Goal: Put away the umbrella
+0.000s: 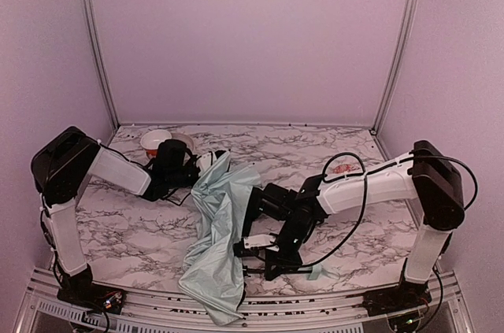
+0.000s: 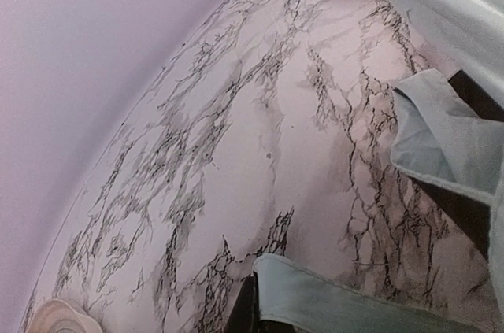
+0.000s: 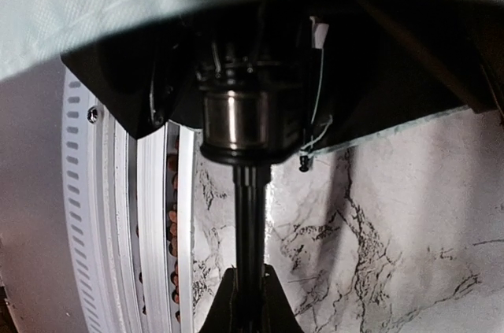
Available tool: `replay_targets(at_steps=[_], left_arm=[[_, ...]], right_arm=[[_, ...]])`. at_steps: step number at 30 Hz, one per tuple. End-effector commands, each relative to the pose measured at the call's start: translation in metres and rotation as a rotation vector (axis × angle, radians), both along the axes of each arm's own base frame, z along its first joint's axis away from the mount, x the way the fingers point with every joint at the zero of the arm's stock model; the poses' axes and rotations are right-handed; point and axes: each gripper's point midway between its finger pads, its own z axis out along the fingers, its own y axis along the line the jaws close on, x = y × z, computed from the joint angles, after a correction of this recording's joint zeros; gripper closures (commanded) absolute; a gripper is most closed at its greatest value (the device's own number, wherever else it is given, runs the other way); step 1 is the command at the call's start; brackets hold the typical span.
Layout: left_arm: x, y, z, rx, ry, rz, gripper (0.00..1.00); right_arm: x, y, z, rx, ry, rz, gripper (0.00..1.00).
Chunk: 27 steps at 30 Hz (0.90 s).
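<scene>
One umbrella [image 1: 223, 215] sprawls down the middle of the counter [image 1: 134, 234]. Its thin mint-green canopy is limp and creased, running from near the back to the near edge, where its lowest folds spill over. Under the cloth, the right wrist view shows a slim black shaft [image 3: 250, 215] coming out of a dull metal collar [image 3: 236, 119].

The right tool [image 3: 250, 305] is clamped on that shaft, one dark finger on each side. The right arm rises from its base at the right edge. Its white forearm reaches left and low across the veined marble-pattern surface, and the wrist is tucked in beside the canopy.

The left tool [image 1: 203, 166] is closed at the canopy's far end. A fold of fabric lies over its tips, but I cannot tell whether the fold is pinched. The left arm is bent at a high elbow and stretches right. Just behind it sits a round white bowl [image 1: 156, 141].
</scene>
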Motion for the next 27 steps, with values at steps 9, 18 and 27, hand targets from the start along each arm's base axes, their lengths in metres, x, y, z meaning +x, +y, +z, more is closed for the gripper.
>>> replay_targets(at_steps=[9,18,27], left_arm=[[0.075,0.021,0.036,-0.065,-0.1,0.337,0.28],[0.083,0.092,0.123,-0.194,-0.187,0.502,0.18],[-0.206,0.015,0.141,-0.073,0.137,-0.421,0.29]], right_arm=[[0.001,-0.013,-0.016,-0.068,0.133,-0.096,1.0],[0.013,-0.018,-0.017,-0.05,0.17,-0.138,1.0],[0.018,-0.016,-0.02,-0.042,0.18,-0.149,1.0]])
